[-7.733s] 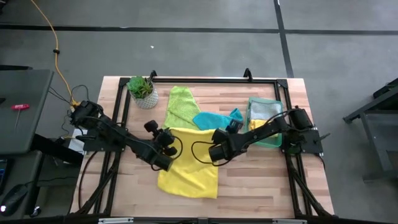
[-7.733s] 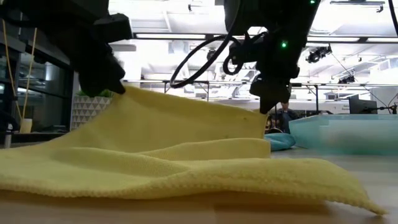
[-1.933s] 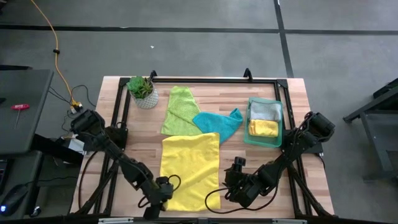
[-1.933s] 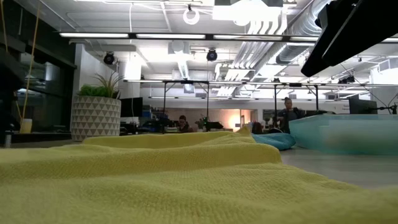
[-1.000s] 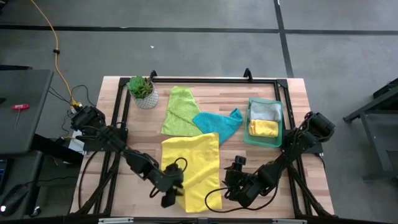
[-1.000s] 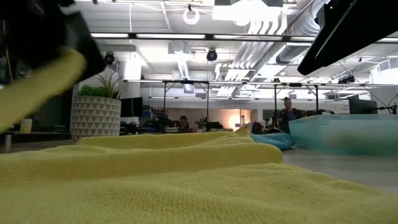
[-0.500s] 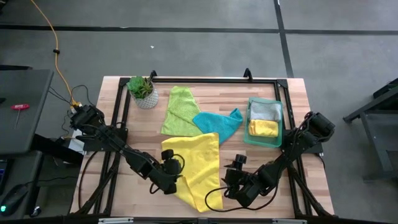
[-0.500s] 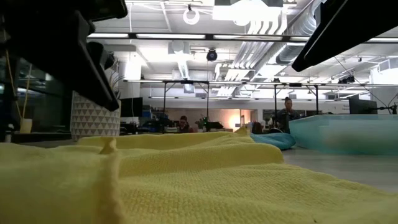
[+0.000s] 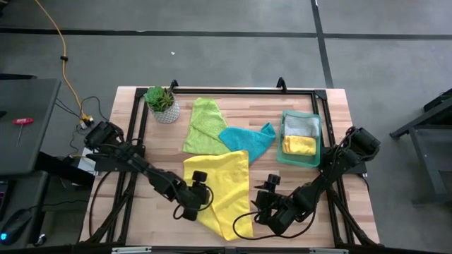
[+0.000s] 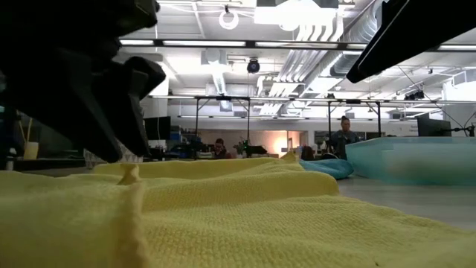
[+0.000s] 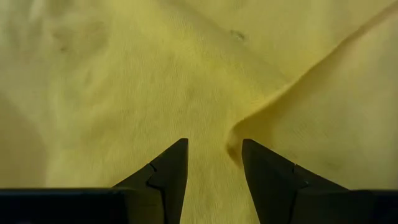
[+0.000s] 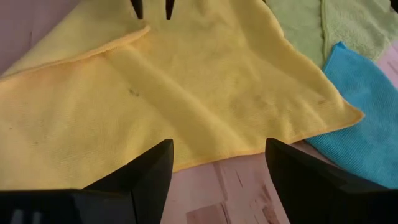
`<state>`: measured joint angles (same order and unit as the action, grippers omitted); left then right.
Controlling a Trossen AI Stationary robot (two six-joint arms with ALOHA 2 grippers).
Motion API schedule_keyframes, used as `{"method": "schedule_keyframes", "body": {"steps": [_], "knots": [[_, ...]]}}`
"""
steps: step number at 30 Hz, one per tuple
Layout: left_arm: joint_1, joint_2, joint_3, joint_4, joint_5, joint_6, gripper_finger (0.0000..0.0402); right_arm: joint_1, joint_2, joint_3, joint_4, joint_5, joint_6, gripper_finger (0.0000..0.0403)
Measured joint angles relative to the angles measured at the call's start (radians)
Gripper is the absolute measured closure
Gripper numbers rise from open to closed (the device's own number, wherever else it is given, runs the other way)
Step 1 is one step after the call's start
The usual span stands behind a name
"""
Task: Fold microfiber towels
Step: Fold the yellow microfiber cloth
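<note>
- Yellow towel (image 9: 220,192): flat rectangle two seconds back; its near left corner is now folded up onto the middle, leaving a slanted edge.
- Left gripper (image 9: 203,195): moved from that corner inward over the towel, fingers (image 11: 171,168) parted, nothing held.

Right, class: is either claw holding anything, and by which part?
The right claw is open and holds nothing. The left claw sits at the folded-over corner of the yellow towel; it is part open and holds nothing.
</note>
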<state>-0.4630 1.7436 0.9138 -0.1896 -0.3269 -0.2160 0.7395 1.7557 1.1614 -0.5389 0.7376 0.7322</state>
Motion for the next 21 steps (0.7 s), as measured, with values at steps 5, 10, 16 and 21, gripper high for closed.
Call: {"method": "schedule_keyframes", "body": {"steps": [5, 10, 16, 21], "knots": [[0.02, 0.011, 0.0, 0.022, 0.081, 0.011, 0.0259, 0.0, 0.0, 0.0, -0.003, 0.004, 0.0, 0.0155], [0.025, 0.011, 0.0, 0.033, 0.135, 0.011, 0.0259, 0.0, 0.0, 0.0, -0.004, 0.01, 0.0, 0.0155], [0.029, 0.018, 0.0, 0.032, 0.11, 0.011, 0.0259, 0.0, 0.0, 0.0, -0.003, 0.021, 0.0, 0.0155], [0.04, 0.03, 0.0, 0.034, 0.106, 0.017, 0.0259, 0.0, 0.0, 0.0, -0.003, 0.021, 0.0, 0.0155]]}}
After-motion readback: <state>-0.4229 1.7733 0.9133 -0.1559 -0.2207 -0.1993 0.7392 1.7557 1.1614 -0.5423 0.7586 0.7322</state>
